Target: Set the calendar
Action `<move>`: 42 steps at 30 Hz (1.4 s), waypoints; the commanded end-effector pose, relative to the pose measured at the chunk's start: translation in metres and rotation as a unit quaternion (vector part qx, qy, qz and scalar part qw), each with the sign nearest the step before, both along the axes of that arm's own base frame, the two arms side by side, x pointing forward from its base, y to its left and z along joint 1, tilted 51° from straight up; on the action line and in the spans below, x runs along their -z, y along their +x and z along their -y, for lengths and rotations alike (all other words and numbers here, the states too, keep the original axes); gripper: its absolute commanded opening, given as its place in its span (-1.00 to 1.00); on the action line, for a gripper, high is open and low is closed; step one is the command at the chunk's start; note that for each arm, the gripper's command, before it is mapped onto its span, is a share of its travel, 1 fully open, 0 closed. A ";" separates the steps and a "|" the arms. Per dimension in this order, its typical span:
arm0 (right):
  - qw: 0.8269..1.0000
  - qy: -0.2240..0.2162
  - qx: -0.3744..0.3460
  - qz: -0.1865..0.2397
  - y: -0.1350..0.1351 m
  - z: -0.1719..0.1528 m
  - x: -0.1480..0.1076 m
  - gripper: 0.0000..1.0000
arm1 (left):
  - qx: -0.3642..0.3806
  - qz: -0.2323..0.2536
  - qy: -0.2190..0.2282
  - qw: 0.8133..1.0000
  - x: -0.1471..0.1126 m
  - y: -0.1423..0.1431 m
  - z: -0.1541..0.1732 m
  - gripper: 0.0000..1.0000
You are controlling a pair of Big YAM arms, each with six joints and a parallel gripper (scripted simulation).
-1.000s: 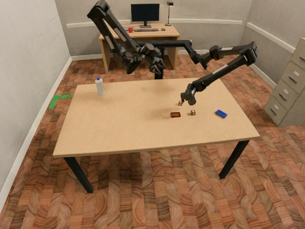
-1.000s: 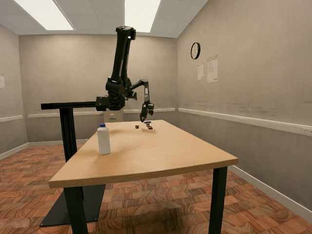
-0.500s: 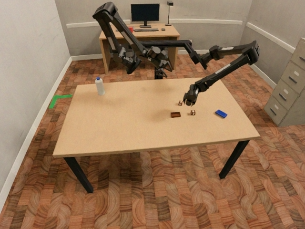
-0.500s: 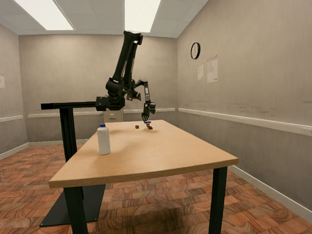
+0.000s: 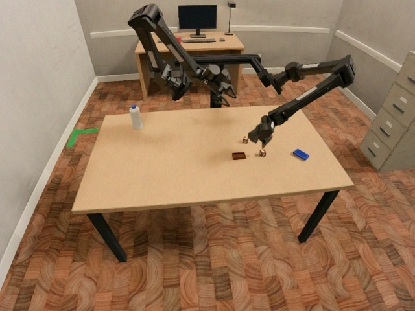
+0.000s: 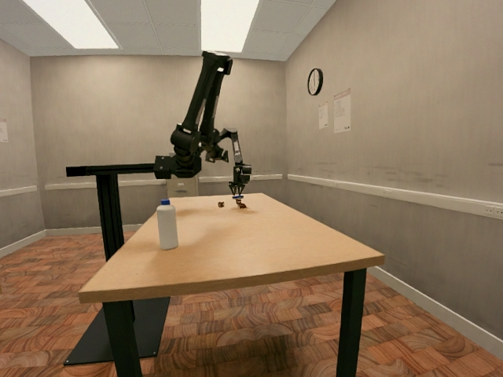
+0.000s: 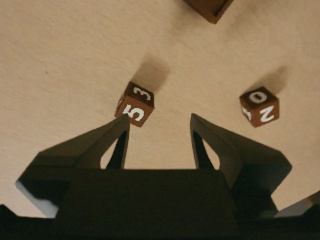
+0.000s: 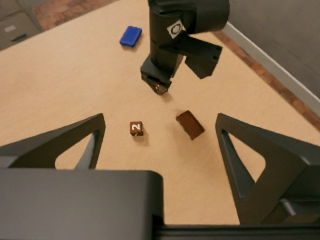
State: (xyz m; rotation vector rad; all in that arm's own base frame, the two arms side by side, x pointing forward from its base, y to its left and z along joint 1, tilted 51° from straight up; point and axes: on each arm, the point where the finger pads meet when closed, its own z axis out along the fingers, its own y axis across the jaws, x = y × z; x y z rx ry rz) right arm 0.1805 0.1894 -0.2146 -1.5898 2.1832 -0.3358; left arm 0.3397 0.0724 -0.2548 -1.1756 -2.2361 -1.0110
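The small brown tray [image 5: 238, 155] lies empty on the table; it also shows in the right wrist view [image 8: 190, 124]. One brown cube [image 5: 245, 139] lies behind it, showing 0 and 2 in the left wrist view [image 7: 259, 106]. The other cube [image 5: 262, 153] [image 7: 135, 104] lies right of the tray and shows 3 and 5. My left gripper [image 5: 262, 144] hangs just above this cube. Its fingers are partly open with nothing between them, and the cube is just off one fingertip. My right gripper [image 8: 160, 119] is wide open and empty, raised high at the back [image 5: 176, 93].
A blue flat block [image 5: 300, 154] lies right of the cubes. A white bottle with a blue cap [image 5: 135, 116] stands at the far left of the table. The arms' black stand is behind the table.
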 end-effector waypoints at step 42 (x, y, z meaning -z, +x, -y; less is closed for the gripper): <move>1.000 0.013 -0.006 0.008 0.006 -0.013 0.001 1.00 | 0.195 -0.188 0.010 0.963 0.004 0.018 -0.046 0.10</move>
